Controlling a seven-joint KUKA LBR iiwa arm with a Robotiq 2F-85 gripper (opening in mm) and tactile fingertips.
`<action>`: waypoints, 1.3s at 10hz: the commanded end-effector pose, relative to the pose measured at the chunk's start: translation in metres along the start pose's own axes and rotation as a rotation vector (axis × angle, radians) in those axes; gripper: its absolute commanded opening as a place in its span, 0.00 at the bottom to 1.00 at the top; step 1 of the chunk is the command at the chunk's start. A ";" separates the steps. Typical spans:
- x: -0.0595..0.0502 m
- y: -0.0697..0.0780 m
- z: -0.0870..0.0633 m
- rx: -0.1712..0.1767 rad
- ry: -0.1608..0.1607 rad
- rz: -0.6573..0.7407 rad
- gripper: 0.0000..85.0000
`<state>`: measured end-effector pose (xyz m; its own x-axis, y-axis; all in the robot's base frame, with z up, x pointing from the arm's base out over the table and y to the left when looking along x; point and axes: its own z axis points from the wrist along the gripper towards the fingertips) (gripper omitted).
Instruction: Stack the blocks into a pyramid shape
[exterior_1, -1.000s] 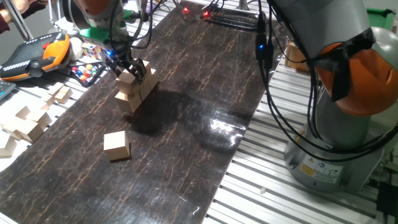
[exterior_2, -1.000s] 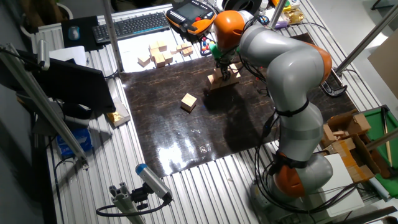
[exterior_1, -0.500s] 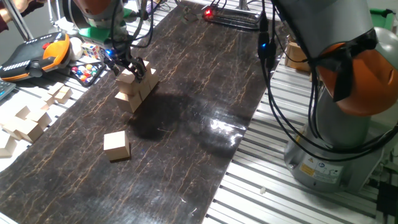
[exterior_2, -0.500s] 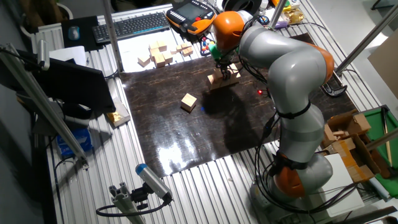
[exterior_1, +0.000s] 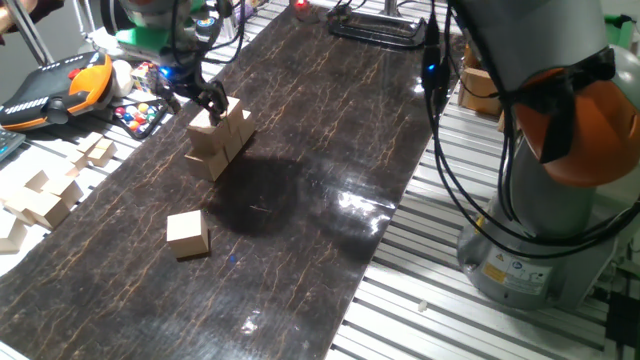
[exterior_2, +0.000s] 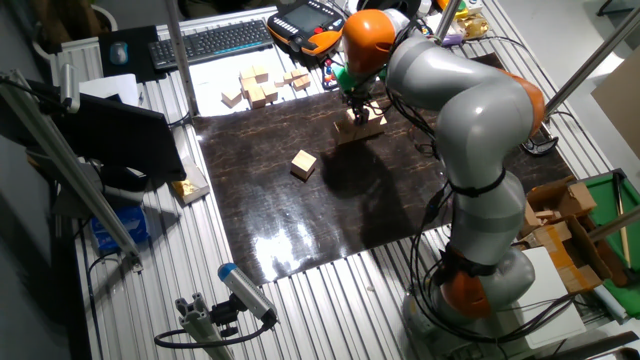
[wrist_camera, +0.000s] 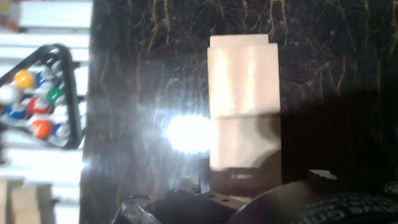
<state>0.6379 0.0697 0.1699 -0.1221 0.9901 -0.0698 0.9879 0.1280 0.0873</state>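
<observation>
Gripper (exterior_1: 200, 97) higher than 1 s ago, spread over pyramid shape (exterior_1: 218, 140) (ball rack (wrist_camera: 38, 93) in hand view).

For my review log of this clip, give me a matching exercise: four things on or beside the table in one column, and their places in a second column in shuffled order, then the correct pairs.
Things:
1. gripper
2. lone block
3. block stack
4. pool-ball rack

Places:
A. off the dark mat, beside its edge
B. by itself on the mat, apart from the stack
C. just above the stack's top block
D. on the mat, under the gripper

Pairs: 1-C, 2-B, 3-D, 4-A
</observation>
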 end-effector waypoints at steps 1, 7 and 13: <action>0.006 0.001 -0.004 0.003 0.002 -0.014 1.00; 0.041 0.007 -0.009 0.038 0.065 -0.159 0.87; 0.067 0.008 -0.004 0.079 0.031 -0.299 0.83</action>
<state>0.6370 0.1375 0.1700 -0.4106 0.9105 -0.0488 0.9117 0.4107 -0.0087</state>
